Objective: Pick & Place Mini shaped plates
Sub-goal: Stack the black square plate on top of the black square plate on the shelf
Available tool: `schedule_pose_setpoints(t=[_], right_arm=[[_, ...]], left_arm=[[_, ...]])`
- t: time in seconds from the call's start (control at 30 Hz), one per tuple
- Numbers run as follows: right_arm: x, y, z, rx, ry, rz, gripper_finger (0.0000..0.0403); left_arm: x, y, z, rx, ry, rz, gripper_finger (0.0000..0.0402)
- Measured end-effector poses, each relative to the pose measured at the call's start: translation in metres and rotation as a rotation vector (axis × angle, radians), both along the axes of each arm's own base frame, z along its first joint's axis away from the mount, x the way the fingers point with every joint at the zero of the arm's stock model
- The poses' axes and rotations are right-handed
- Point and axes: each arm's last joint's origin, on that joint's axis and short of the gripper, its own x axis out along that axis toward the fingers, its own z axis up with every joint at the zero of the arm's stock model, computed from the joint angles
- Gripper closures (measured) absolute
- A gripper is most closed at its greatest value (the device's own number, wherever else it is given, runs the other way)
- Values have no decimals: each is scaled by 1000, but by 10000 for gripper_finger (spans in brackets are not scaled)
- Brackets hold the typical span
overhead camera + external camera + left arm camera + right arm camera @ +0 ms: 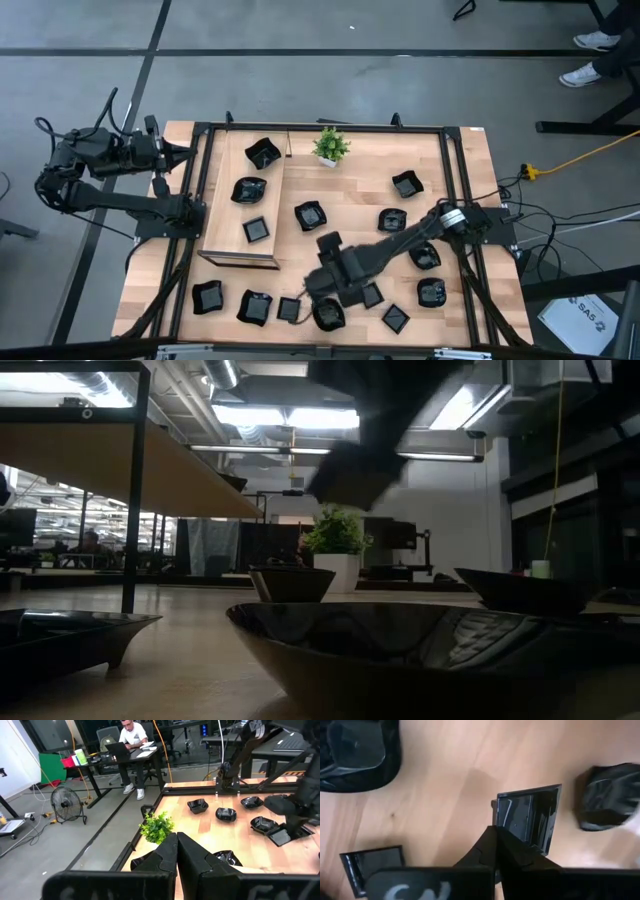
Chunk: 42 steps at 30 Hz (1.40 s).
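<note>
The right gripper (pixel 496 840) is clenched on the rim of a small glossy black square plate (pixel 530 817), lifted at about six o'clock over the wooden table (pixel 360 170), above other black mini plates (pixel 255 305). This looks like the pick step, with the grasp just made. Next it likely calls for a clean carry toward the raised wooden tray (pixel 225 235) at nine o'clock, avoiding neighbouring dishes. The left gripper (pixel 176 851) waits pinched shut, empty, at ten o'clock.
</note>
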Motion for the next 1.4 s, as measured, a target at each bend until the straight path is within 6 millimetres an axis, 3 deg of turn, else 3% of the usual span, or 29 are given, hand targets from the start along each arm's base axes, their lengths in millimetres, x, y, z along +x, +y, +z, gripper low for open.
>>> schedule_pose_setpoints(t=[0.23,0.37,0.77,1.0,1.4], right_arm=[[14,-28,44,25,-118,47,397],[21,-40,58,14,-200,94,397],[51,-62,74,-116,-446,237,397],[65,-64,81,12,-573,384,397],[85,-76,63,-15,-587,615,397]], left_arm=[[0,0,0,0,0,0,398],[0,0,0,0,0,0,398],[0,0,0,0,0,0,398],[0,0,0,0,0,0,398],[0,0,0,0,1,0,398]])
